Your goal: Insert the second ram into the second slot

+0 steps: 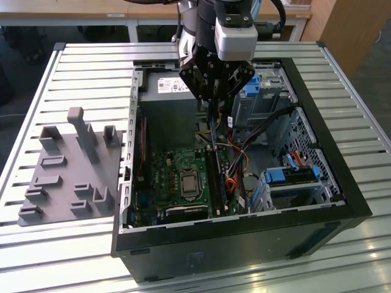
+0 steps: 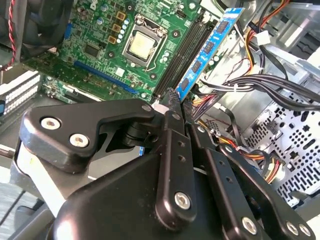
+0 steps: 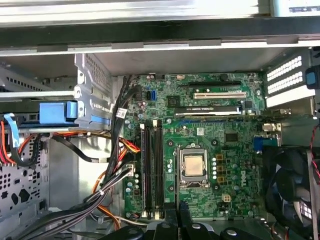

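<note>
While the gripper [image 2: 176, 96] hangs over the open computer case [image 1: 232, 244], its fingers clamp one end of the second ram [image 2: 210, 50], tilted above the memory slots [image 3: 152, 170]; a carrying step, I judge, and seating calls for squaring its edge to the second of them

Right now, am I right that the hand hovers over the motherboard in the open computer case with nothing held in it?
Not quite: the hand is shut on the second ram, a blue stick, as the second wrist view shows. The rest holds: it hovers over the motherboard in the open computer case.
</note>
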Controlling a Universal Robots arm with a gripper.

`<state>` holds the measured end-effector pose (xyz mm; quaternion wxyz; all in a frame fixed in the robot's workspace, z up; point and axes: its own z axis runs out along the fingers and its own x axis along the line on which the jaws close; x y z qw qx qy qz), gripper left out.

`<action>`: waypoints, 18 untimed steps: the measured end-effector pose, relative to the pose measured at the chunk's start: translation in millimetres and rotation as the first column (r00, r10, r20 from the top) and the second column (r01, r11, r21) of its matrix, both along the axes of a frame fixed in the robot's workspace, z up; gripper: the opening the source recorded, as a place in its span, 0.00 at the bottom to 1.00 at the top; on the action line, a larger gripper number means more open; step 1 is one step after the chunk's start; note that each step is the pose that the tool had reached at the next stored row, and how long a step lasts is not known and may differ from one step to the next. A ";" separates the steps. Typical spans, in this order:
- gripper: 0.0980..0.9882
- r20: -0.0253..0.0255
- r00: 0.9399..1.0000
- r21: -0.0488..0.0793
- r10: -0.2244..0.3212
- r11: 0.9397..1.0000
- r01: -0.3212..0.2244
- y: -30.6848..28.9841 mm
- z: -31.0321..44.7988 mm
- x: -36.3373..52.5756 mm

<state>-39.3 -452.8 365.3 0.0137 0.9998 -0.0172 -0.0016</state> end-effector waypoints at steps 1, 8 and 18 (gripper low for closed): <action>0.04 0.000 1.000 0.000 0.007 1.000 -0.007 -0.1 -0.8 0.0; 0.04 0.000 1.000 0.000 0.021 1.000 -0.021 -0.3 -5.8 2.4; 0.04 0.000 1.000 0.000 0.024 1.000 -0.024 -0.3 -13.4 7.9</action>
